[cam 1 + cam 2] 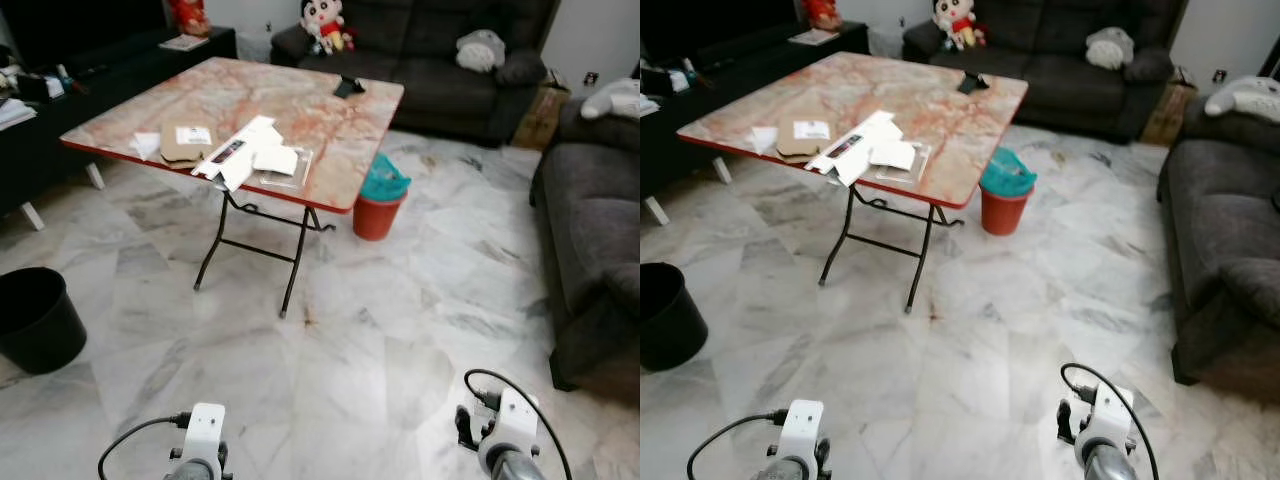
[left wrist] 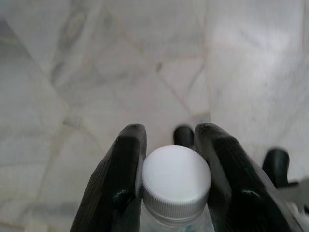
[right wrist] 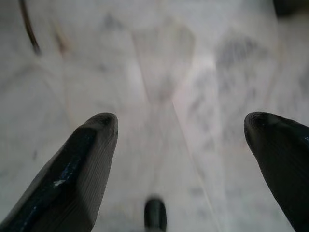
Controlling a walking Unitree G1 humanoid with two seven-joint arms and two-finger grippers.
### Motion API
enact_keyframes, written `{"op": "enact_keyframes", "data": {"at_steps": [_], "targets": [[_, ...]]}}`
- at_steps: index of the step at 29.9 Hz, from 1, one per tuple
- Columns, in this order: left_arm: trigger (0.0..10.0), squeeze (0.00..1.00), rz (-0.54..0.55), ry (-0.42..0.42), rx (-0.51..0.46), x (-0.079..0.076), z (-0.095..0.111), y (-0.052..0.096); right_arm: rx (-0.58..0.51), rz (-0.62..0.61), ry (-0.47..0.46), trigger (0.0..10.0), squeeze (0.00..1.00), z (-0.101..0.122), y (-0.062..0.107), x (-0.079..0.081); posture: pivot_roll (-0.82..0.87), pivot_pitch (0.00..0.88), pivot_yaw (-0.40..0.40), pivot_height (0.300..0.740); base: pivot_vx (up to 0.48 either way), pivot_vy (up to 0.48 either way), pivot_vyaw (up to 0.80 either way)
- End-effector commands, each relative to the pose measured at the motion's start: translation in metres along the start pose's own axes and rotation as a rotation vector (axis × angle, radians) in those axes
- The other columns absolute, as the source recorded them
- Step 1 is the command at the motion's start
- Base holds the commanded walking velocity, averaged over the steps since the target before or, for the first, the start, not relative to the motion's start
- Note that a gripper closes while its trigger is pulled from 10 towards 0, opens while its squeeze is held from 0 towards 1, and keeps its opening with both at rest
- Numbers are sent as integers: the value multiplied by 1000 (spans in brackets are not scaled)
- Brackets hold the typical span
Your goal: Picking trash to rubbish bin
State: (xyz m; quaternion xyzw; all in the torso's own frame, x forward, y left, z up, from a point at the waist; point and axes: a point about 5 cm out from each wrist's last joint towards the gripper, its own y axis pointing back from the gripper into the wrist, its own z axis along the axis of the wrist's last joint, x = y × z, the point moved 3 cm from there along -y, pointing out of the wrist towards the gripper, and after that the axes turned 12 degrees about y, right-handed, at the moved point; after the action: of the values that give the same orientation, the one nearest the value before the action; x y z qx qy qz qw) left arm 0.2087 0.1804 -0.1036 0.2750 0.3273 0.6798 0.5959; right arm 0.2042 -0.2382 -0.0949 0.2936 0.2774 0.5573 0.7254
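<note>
My left gripper (image 2: 169, 140) is shut on a clear plastic bottle with a white cap (image 2: 176, 183), held over the marble floor. My right gripper (image 3: 181, 128) stands open with nothing between its fingers. Both wrists show at the bottom of the eye views, the left wrist (image 1: 203, 440) and the right wrist (image 1: 505, 430). A black rubbish bin (image 1: 35, 320) stands on the floor at the left. An orange bin with a teal liner (image 1: 380, 200) stands beside the folding table (image 1: 330, 130). Papers, a brown envelope (image 1: 185, 140) and a clear tray (image 1: 280, 165) lie on the table's near edge.
A dark sofa (image 1: 440, 50) with soft toys runs along the back. Another dark sofa (image 1: 590, 230) lines the right side. A black low cabinet (image 1: 60, 120) stands at the left. Open marble floor (image 1: 340, 370) lies between me and the table.
</note>
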Motion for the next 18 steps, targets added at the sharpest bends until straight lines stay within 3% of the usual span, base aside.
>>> {"op": "enact_keyframes", "data": {"at_steps": [1, 18], "targets": [[10000, 0, -30, 5, 5, -8, 0, 0, 1, -16, -15, 10000, 0, 1, 0, -4, 97, 0, -64, 740, 0, 0, 0], [10000, 0, -3, 34, -24, 2, 4, 0, -12, -6, -34, 10000, 0, 3, -1, 2, 98, 0, -59, 740, 0, 0, 0]]}}
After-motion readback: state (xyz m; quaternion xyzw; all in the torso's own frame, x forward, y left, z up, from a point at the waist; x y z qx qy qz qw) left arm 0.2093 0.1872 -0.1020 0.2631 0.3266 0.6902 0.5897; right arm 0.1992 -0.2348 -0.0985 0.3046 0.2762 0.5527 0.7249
